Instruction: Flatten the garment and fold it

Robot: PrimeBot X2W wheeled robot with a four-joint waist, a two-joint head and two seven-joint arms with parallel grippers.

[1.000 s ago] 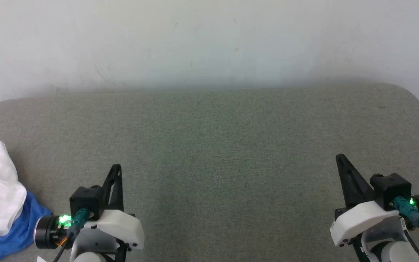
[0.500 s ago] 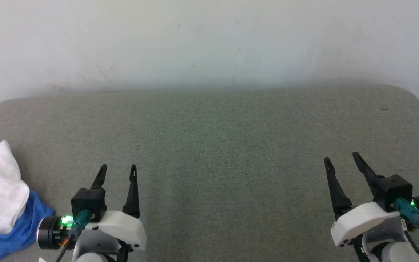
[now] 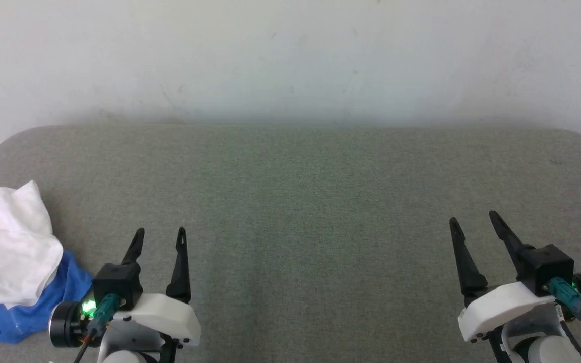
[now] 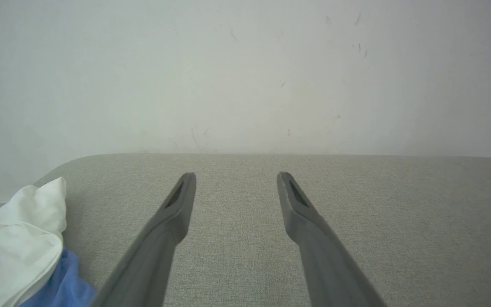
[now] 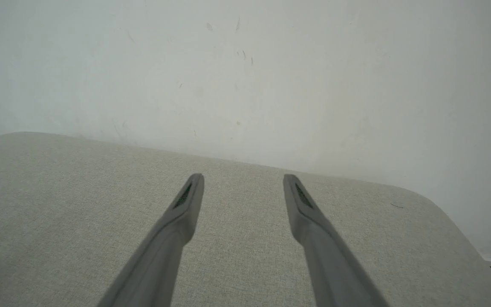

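**Head view:** the left gripper [image 3: 161, 231] and the right gripper [image 3: 472, 217], each with two long dark fingers, are held well apart over a flat grey woven-fabric surface [image 3: 290, 201] with rounded corners. A plain white wall [image 3: 290, 60] stands behind it. Both pairs of fingers are spread, with nothing between them. The garment [image 3: 10, 247], a crumpled heap of white cloth over bright blue cloth, lies on the surface at the outer left of the left gripper. It is just beside that wrist, clear of its fingertips and far from the right gripper. **Left wrist view:** the left gripper [image 4: 236, 175] has its fingers splayed over bare fabric, and the garment [image 4: 15, 238] lies left of the left finger, low beside its base. **Right wrist view:** the right gripper [image 5: 243, 176] has its fingers parted and holds nothing, and a rounded corner of the surface lies to its right.
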